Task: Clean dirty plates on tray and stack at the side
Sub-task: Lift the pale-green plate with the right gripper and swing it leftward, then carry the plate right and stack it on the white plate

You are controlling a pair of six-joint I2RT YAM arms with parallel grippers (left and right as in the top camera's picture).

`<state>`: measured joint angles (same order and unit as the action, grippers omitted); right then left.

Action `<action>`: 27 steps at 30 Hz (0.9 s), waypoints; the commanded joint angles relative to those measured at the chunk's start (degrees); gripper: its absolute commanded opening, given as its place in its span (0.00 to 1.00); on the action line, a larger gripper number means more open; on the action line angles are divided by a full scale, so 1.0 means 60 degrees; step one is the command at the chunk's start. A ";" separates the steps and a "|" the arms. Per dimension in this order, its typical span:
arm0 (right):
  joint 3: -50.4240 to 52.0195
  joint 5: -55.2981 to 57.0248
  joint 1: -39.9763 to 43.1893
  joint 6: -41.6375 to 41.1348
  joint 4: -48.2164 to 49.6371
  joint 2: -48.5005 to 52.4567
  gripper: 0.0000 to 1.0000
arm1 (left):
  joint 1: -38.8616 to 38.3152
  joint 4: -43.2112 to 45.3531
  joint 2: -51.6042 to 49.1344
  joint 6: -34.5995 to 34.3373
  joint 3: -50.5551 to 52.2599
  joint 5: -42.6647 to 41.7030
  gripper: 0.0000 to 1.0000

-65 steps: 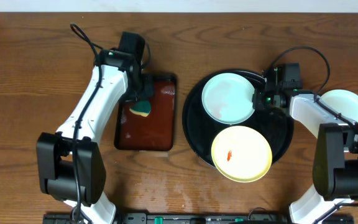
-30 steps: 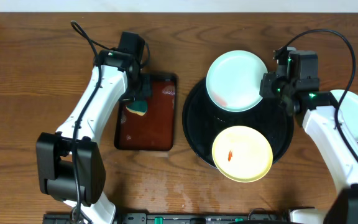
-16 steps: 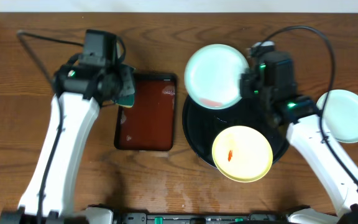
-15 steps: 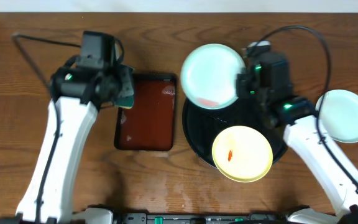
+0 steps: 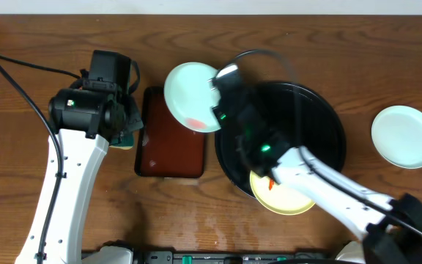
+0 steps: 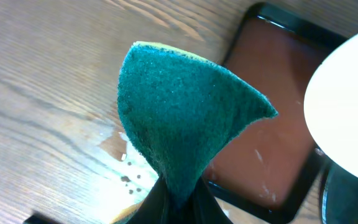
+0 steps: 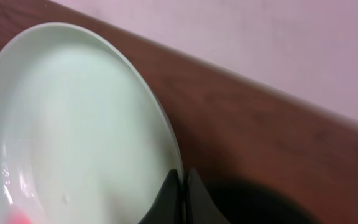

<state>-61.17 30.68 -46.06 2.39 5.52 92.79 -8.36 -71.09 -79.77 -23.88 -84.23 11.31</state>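
Note:
My right gripper (image 5: 215,110) is shut on the rim of a mint-white plate (image 5: 189,103) with a red smear and holds it in the air above the reddish-brown tray's top right corner. The right wrist view shows the jaws (image 7: 180,186) pinching that plate's rim (image 7: 73,124). The black tray (image 5: 330,117) holds the yellow plate (image 5: 299,199), which has a red smear and is partly hidden by my right arm. Another mint-white plate (image 5: 405,137) lies on the bare wood at the far right. My left gripper (image 6: 178,200) is shut on a green sponge (image 6: 179,118), held left of the reddish-brown tray.
The rectangular reddish-brown tray (image 5: 171,143) lies between the arms and looks wet (image 6: 272,149). Water drops sit on the wood by its left edge (image 6: 126,171). My right arm spans the black tray's left half. Cables trail from both arms.
My right arm has carried the smeared mint plate left, off the black tray to over the reddish-brown tray's corner. My left arm has lifted the sponge off that tray and moved it left.

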 commanded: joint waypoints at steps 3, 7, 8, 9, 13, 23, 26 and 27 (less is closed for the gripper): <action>-0.0182 0.3195 -0.1228 0.4014 0.2000 0.0492 0.01 | 0.0011 -0.0157 0.0062 -0.0291 -0.0058 0.0812 0.08; -0.0182 0.4142 -0.1993 0.6896 0.4040 0.0707 0.01 | 0.0062 -0.0157 0.0062 -0.0295 -0.0058 0.0809 0.08; -0.0182 0.4277 -0.2167 0.7555 0.4575 0.0714 0.01 | 0.0062 -0.0157 0.0062 -0.0295 -0.0058 0.0812 0.08; -0.0182 0.4342 -0.2291 0.8062 0.4969 0.0714 0.01 | 0.0062 -0.0157 0.0062 -0.0295 -0.0058 0.0809 0.08; -0.0182 0.4350 -0.2594 0.9519 0.5982 0.0714 0.01 | 0.0062 -0.0157 0.0062 -0.0295 -0.0058 0.0809 0.08; -0.0178 0.4364 -0.2470 0.8506 0.5952 0.0725 0.01 | 0.0062 -0.0149 0.0062 -0.0295 -0.0058 0.0809 0.08; -0.0178 0.4419 -0.2142 0.6277 0.4743 0.0725 0.01 | 0.0062 -0.0149 0.0062 -0.0295 -0.0058 0.0809 0.08; -0.0178 0.4397 -0.2014 0.5384 0.4142 0.0725 0.01 | 0.0062 -0.0149 0.0062 -0.0295 -0.0058 0.0809 0.08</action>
<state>-61.58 55.92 -60.51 49.69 33.82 97.12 -8.29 -71.85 -79.77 -25.32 -84.12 14.96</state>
